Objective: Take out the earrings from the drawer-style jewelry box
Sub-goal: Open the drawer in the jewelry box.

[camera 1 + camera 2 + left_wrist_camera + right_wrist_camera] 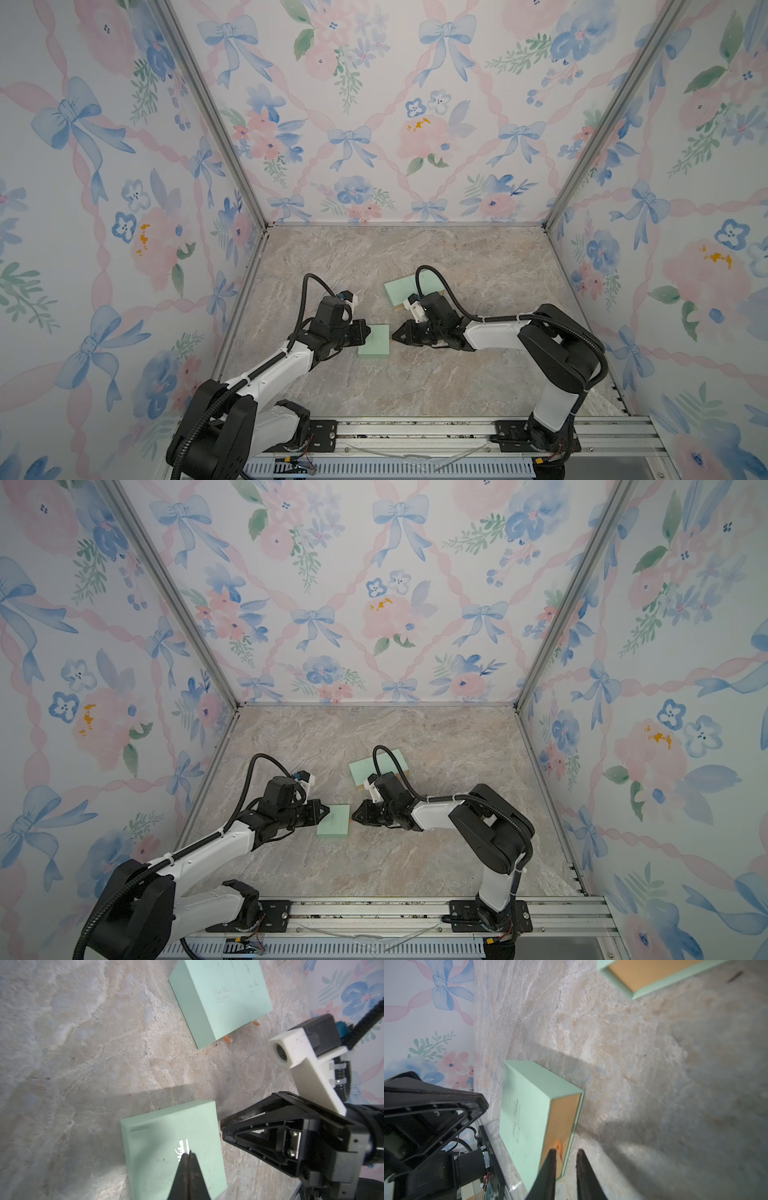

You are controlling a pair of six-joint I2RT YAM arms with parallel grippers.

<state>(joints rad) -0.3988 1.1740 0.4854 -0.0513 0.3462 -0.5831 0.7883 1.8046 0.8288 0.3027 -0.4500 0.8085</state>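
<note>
Two arms reach in from the rail [415, 432] at the near edge of the marble table [415, 382], meeting from either side at a small mint-green near box [374, 343] that lies flat between them; the left gripper [368, 332] is at the box's left side, and in the left wrist view its fingers are pressed tight together with no gap, tips [188, 1154] over the lettered top face of the box [166, 1147] – whether they press on it cannot be told; the right gripper [394, 336] faces the opposite side, where a tan drawer front [562, 1122] sits flush inside the green sleeve; in the right wrist view its two fingers stand slightly parted [565, 1151], holding nothing, with a small orange pull tab [560, 1146] on the drawer front just beside one fingertip; the earrings do not show in any view, the drawer being closed; farther back, behind the right wrist and well apart from the near box, the far boxes [401, 289] – same green, seemingly two side by side [220, 999] – lie flat on the table, each with an orange tab [228, 1039] poking out at its lower edge; beyond them rises the flowered back wall [374, 124]
</note>
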